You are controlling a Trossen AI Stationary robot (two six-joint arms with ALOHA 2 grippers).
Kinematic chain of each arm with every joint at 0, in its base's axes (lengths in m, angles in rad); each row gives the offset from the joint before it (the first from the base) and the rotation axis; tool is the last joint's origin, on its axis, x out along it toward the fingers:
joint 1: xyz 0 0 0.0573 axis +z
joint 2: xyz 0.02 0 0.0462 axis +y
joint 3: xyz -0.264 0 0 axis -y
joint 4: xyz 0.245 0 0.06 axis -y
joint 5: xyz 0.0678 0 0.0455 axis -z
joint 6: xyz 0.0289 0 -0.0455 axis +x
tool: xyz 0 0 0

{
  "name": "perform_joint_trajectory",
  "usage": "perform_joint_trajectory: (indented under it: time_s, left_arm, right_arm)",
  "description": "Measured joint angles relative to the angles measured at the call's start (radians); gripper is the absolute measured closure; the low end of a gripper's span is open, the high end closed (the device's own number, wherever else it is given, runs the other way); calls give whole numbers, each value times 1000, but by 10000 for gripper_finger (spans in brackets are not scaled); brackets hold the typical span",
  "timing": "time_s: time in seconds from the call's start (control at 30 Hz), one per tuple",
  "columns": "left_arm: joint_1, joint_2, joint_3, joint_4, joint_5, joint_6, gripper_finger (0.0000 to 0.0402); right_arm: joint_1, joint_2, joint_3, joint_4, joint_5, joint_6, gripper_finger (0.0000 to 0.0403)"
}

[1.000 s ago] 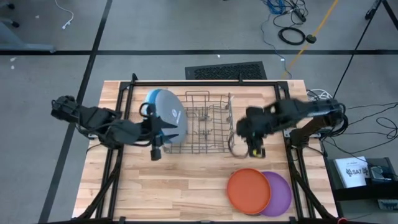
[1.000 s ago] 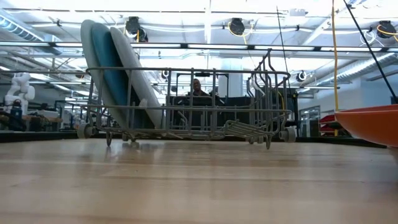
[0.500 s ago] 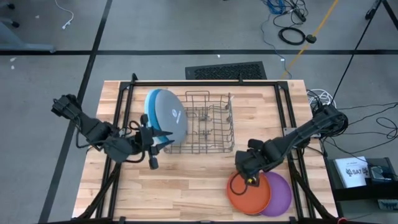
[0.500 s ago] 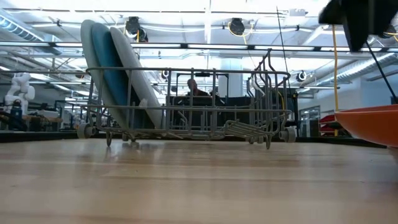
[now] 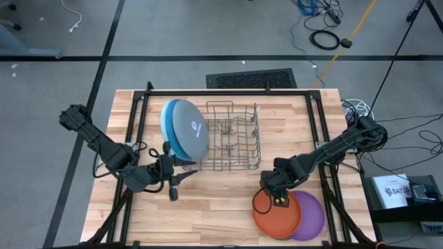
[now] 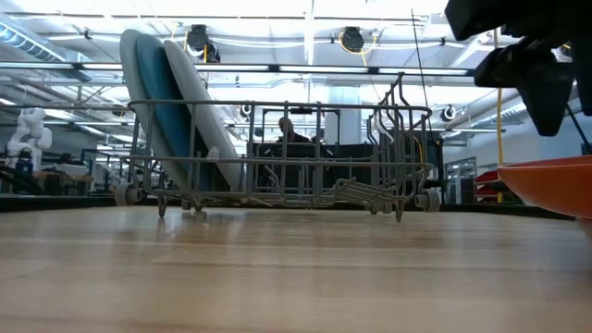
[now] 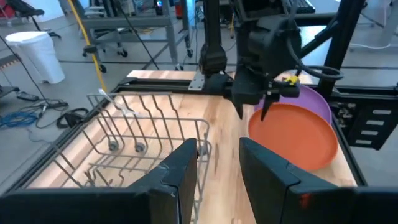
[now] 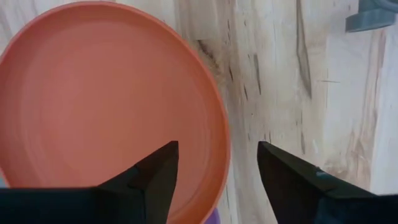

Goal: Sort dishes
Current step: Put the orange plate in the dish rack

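**Right gripper down over the orange plate**

Dropped within the last second from beside the wire dish rack [image 5: 232, 144] to the lower right of the high view: right gripper [image 5: 276, 200], fingers apart, now poised over the far rim of the orange plate [image 5: 277, 213]. Seen through the right wrist view, rim of the orange plate [image 8: 112, 99] running between the two spread fingers [image 8: 152, 177], no contact evident yet. Underneath and to the right, the purple plate [image 5: 313, 216], partly covered by the orange one, both flat on the counter [image 5: 208, 207].

Pulled back toward the lower left of the high view over the same second: left gripper [image 5: 173, 184], fingers apart and holding nothing, now clear of the rack. Standing on edge at the rack's left end, three large plates, grey plate [image 5: 189, 130] in front.

Likely meaning: large plates racked, smaller ones next, orange first, a pinch on its rim being the probable next move.
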Motion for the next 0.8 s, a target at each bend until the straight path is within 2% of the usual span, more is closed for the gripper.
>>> perform_joint_trajectory:
  time_s: [0.23,0.63,0.8]
  left_arm:
    - [10,0,-11,11,-21,19,281]
    - [8,3,-11,12,4,70,282]
    - [8,3,-11,12,11,132,282]
  right_arm:
    - [-32,30,0,-2,-7,-42,197]
    - [-38,136,0,15,-26,-84,198]
    - [-42,175,0,18,-20,-89,223]
